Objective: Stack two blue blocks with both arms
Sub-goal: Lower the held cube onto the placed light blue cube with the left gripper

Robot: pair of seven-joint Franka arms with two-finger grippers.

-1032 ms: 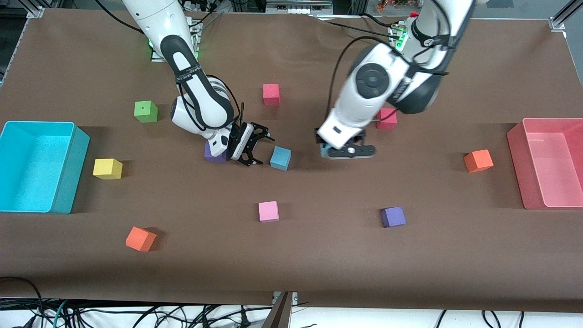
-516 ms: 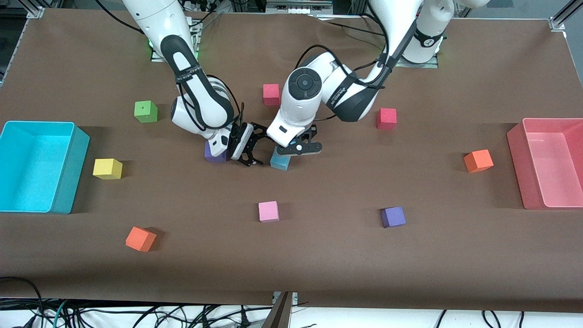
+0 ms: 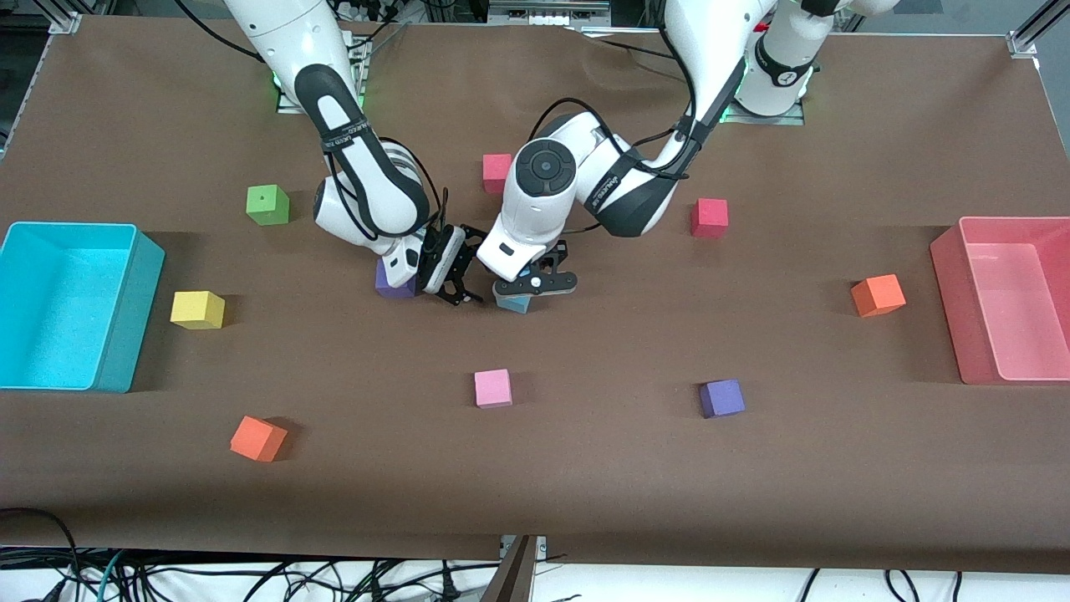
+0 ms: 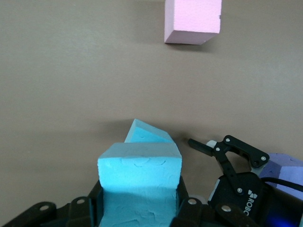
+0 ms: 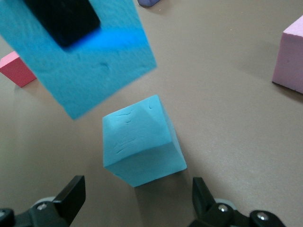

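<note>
The left gripper (image 3: 535, 283) has its jaws clenched on a sky-blue foam cube (image 4: 140, 182), held just above the second sky-blue cube (image 5: 142, 140) lying mid-surface. The right gripper (image 3: 456, 276) waits beside them, jaws spread. The cyan bin (image 3: 125, 313) and pink bin (image 3: 949, 297) at the surface's ends hold nothing.

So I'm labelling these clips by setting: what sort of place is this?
Most likely a robotics lab test bench: two white arms mounted on a brown-covered table, coloured foam cubes such as the pink one scattered about, and loose cables along the table's edge.
</note>
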